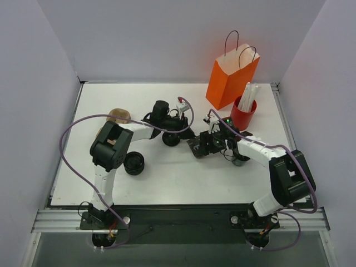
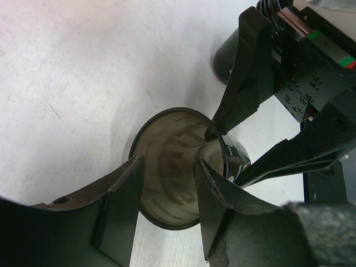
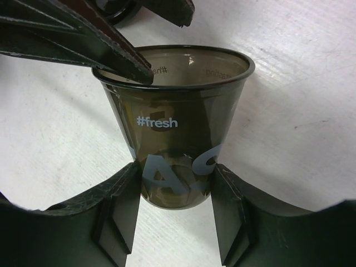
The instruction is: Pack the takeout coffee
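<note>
Right claw (image 3: 175, 169) clamps the tapered, smoky translucent cup (image 3: 172, 105) low down; left claw (image 2: 169, 162) at its rim, grip unclear.

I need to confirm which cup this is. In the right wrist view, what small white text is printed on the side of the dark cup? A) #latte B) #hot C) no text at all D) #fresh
D: the dark cup shows "#fresh" in small white print on its side, above larger pale letters.
</note>
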Tool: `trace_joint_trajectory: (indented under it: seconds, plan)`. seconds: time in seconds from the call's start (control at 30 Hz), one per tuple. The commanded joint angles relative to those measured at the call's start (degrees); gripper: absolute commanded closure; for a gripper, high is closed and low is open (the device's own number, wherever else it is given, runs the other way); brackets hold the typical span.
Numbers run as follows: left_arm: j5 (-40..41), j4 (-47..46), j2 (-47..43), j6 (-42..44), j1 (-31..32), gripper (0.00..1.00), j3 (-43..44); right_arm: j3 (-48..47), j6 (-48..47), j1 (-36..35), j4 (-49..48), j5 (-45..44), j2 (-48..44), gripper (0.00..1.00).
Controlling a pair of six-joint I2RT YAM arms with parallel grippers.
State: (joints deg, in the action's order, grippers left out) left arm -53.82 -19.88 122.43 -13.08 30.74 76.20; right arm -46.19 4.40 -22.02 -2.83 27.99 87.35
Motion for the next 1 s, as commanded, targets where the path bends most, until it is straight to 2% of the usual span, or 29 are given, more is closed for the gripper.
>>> trace_joint_trajectory:
  seconds: [0.0, 0.17, 0.23, 0.37, 0.73, 0.83, 0.87, 0.9, 0.93, 0.97]
  plan:
    - [-0.4, -1.4, -6.1, -0.8, 0.3, 0.47, -1.9, 0.1, 0.4, -0.2, -5.3, 2.0, -3.2, 0.54]
    - [-4.9, -7.9, -8.5, -10.0, -4.1, 0.44, -2.9, 0.9, -1.9, -0.3, -4.4, 3.7, -4.0, 0.55]
    - [-8.2, -7.5, -10.0, -10.3, -4.6, 0.42, -2.8, 0.8, -2.0, -0.3, -4.2, 4.0, -4.2, 0.55]
    - [-10.0, 0.6, -12.0, -4.5, -3.8, 0.37, -2.6, 0.4, -1.7, -0.6, -4.8, 5.2, -4.7, 0.55]
    - [-6.7, 14.9, -10.7, 6.8, -1.0, 0.38, 0.8, 0.6, -1.9, -2.0, -5.1, 7.2, -7.4, 0.55]
    - [-6.2, 15.8, -11.8, 8.4, -0.7, 0.59, 0.2, 0.7, -1.4, -2.1, -5.3, 6.7, -7.8, 0.54]
    - [-3.9, 16.2, -12.9, 8.5, -0.7, 0.72, -0.2, 0.5, -1.1, -2.1, -5.1, 5.2, -7.9, 0.52]
    - [-2.3, 16.7, -13.6, 9.1, -0.6, 0.80, -0.4, 0.3, -0.6, -2.1, -4.6, 4.1, -8.0, 0.49]
    - [-0.6, 18.0, -14.6, 9.6, -0.2, 0.85, -0.9, -0.3, 0.2, -2.0, -2.9, 3.1, -8.2, 0.42]
    - [3.3, 18.2, -17.0, 10.3, 0.2, 0.87, -1.5, -0.6, 0.7, -2.0, -1.9, 2.3, -9.4, 0.40]
